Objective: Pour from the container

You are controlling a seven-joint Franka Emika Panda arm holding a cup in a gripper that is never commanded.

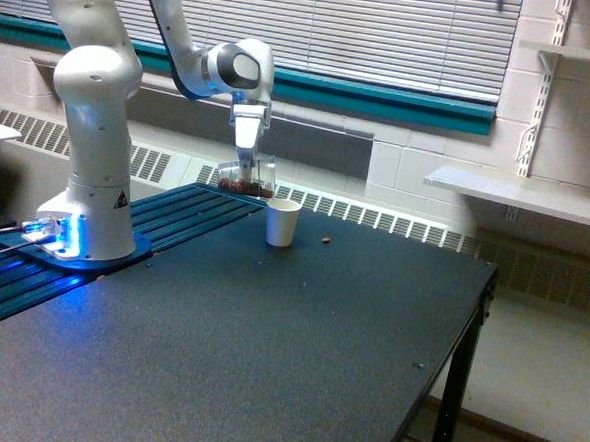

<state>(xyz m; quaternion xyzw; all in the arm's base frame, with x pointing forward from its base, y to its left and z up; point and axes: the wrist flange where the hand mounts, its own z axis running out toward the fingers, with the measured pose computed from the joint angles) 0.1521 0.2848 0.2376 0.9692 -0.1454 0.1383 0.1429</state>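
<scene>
Dark speckled surface [266, 360], foreground bare. Further back, toward the far edge, a small white paper cup [282, 222] stands upright, mouth up; its contents cannot be seen from this angle. One small brown bit [326, 241] lies loose on the surface, to the exterior view's right of the paper cup and clear of it.

Above and to the exterior view's left of the paper cup: the clear plastic cup [247, 178], held in the air, not touching anything below. It hangs directly beneath the hand [245, 158], which is clamped on its wall. Long axis is tipped well over, close to level, with the mouth facing the exterior view's right, toward the paper cup. Brown granules [244, 187] sit along the lower wall of the clear cup; none seen falling.

Judgement: the clear cup's rim is near but not clearly over the paper cup's mouth. The pour turns on bringing it over that opening as the tilt steepens; otherwise granules land on the surface.

Behind: arm base [90, 168], radiator, window blinds.
</scene>
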